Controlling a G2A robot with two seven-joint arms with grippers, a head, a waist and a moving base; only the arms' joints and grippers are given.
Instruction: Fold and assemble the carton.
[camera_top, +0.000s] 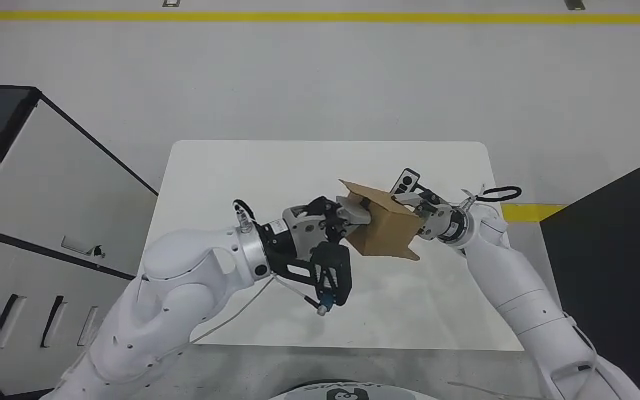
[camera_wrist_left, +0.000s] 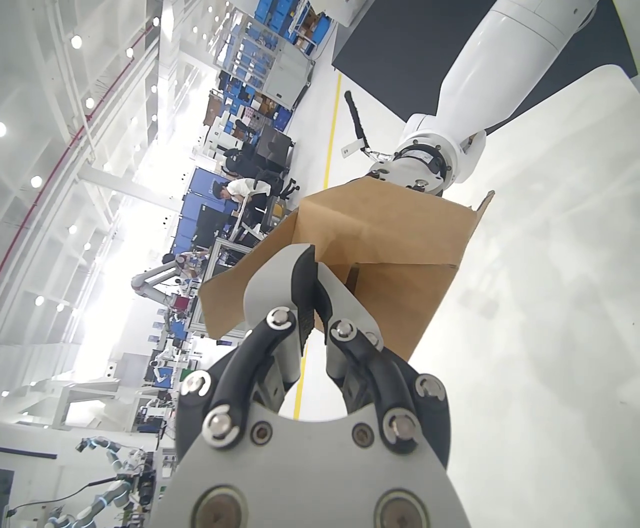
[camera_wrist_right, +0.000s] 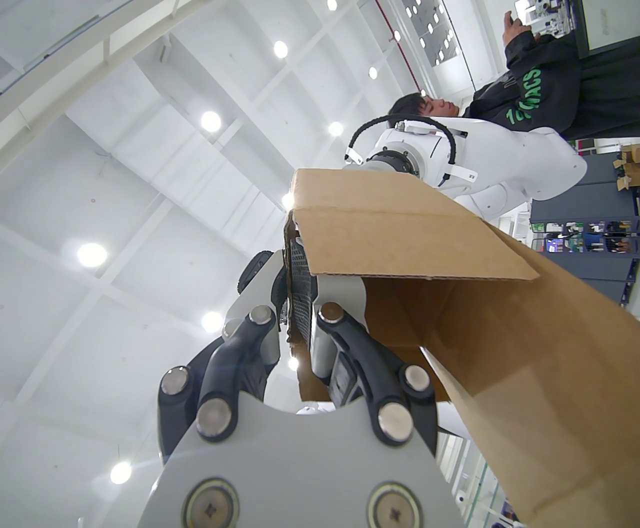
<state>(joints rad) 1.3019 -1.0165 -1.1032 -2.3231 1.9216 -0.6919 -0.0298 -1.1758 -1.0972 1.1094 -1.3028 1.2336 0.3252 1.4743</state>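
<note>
A brown cardboard carton (camera_top: 385, 225) is held up over the white table (camera_top: 250, 170), half opened, between the two arms. My left gripper (camera_top: 348, 213) is shut on nothing at the carton's left end; in the left wrist view the left gripper (camera_wrist_left: 314, 280) has no cardboard between its pads. My right gripper (camera_top: 408, 203) is shut on the carton's wall at the right end; in the right wrist view the right gripper (camera_wrist_right: 296, 270) clamps the edge of the carton (camera_wrist_right: 400, 235) under a folded-over flap.
A black panel (camera_top: 590, 260) stands at the table's right side and a grey cabinet (camera_top: 50, 170) at its left. Bare table surface lies all around the carton.
</note>
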